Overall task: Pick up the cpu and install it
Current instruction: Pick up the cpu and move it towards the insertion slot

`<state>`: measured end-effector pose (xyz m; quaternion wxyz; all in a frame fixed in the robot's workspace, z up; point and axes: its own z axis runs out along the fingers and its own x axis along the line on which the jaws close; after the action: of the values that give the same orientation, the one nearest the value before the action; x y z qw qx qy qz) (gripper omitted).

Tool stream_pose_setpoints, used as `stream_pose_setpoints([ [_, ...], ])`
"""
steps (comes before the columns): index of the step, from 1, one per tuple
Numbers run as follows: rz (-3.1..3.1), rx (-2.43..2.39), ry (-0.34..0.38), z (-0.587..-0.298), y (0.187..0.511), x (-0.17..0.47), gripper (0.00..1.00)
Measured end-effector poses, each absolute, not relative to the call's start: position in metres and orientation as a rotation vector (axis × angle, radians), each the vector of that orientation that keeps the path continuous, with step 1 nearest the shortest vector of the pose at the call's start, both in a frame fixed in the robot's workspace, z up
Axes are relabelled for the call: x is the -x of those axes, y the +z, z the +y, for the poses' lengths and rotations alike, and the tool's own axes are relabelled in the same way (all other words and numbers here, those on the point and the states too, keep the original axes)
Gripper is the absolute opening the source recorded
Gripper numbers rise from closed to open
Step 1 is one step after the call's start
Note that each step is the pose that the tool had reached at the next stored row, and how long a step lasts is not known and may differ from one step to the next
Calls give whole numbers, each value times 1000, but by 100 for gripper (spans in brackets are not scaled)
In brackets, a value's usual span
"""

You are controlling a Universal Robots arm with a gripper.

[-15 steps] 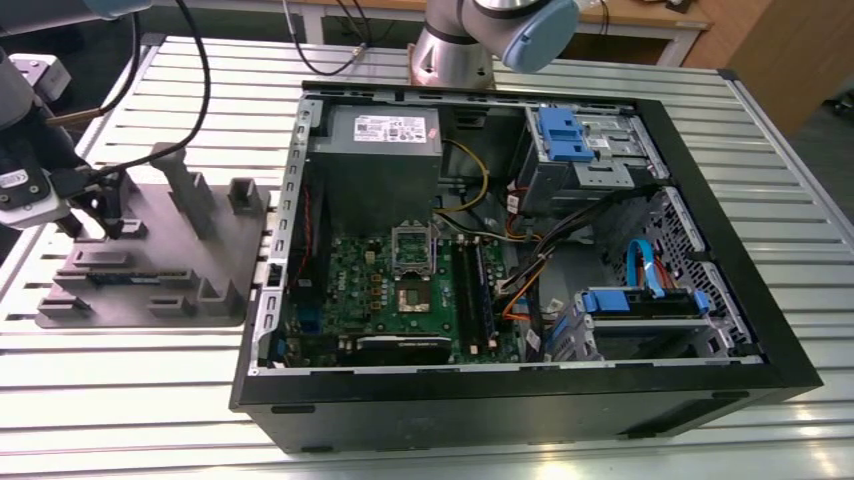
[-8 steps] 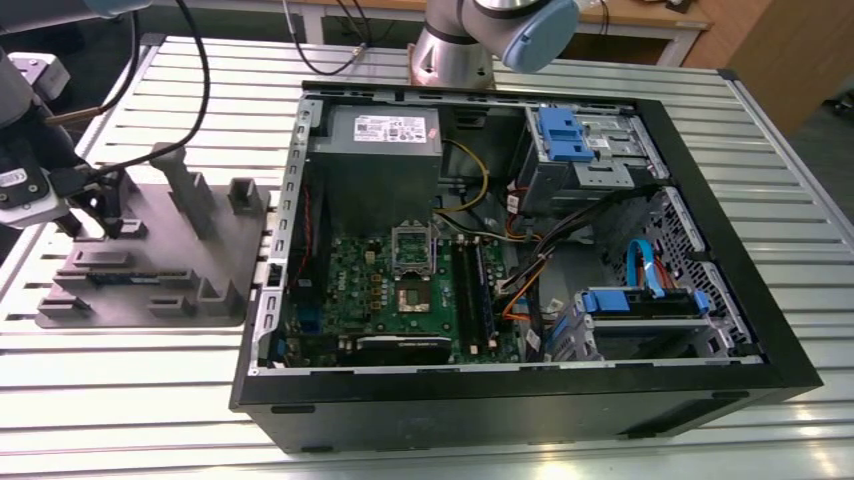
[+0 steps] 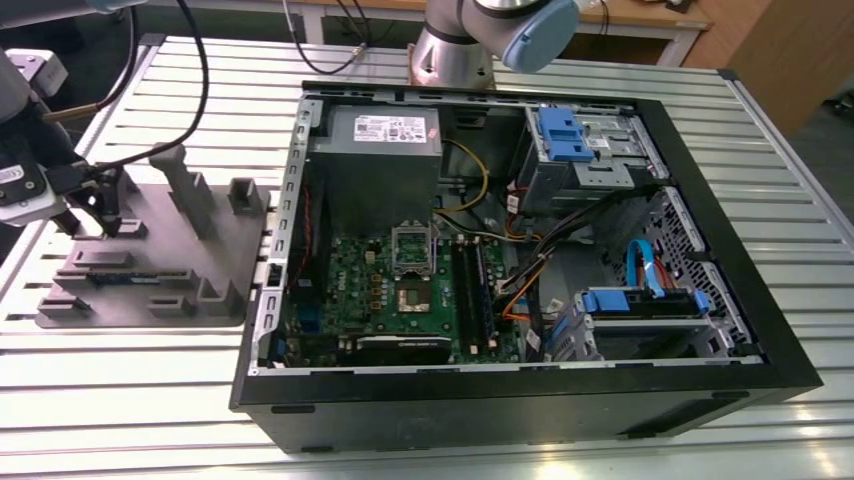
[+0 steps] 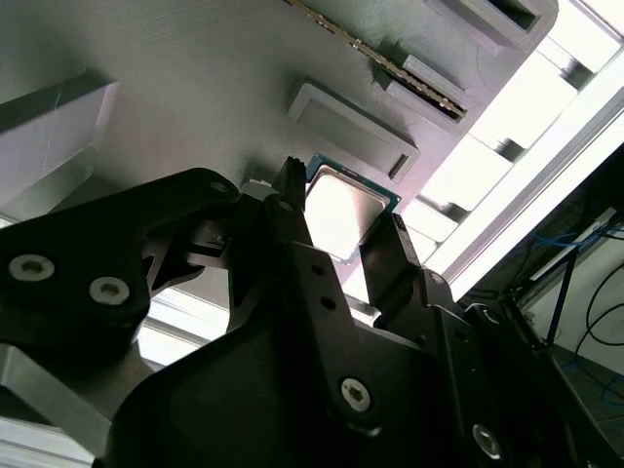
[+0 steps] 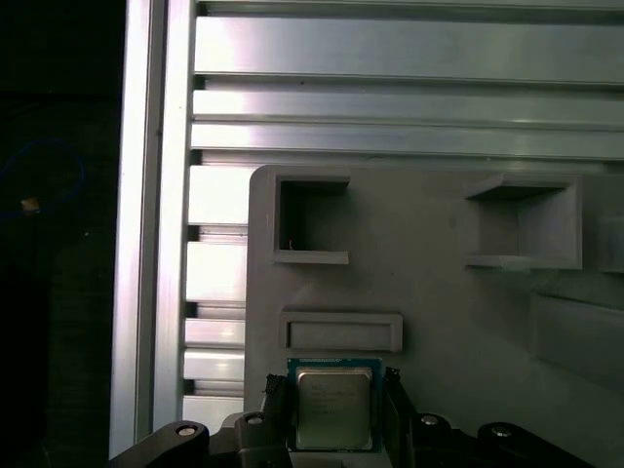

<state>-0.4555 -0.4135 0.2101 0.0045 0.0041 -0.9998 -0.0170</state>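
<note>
**A:** Computer case [image 3: 534, 400] is closest in the exterior view. It lies open on its side, I'd say so that the motherboard [image 3: 387, 300] faces up.

**B:** And the hand [image 3: 94, 222] is down on the grey tray [image 3: 227, 250], by the table's [image 3: 134, 400] edge at the exterior view's left.

**A:** Second wrist view?

**B:** Fingers [image 4: 302, 244] press two opposite edges of the cpu [image 4: 336, 219], probably to spare its shiny top.

**A:** First wrist view?

**B:** The hand [image 5: 333, 392] looks clamped on the cpu [image 5: 333, 414], near the tray's edge and just beside a shallow pocket [image 5: 341, 331]. I can't tell whether it has lifted.
</note>
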Motion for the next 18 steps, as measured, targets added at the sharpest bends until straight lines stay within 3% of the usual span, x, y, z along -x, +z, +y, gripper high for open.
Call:
stream_pose_setpoints([
  [18,-3132,-13,-53,-413,215,456,47],
])
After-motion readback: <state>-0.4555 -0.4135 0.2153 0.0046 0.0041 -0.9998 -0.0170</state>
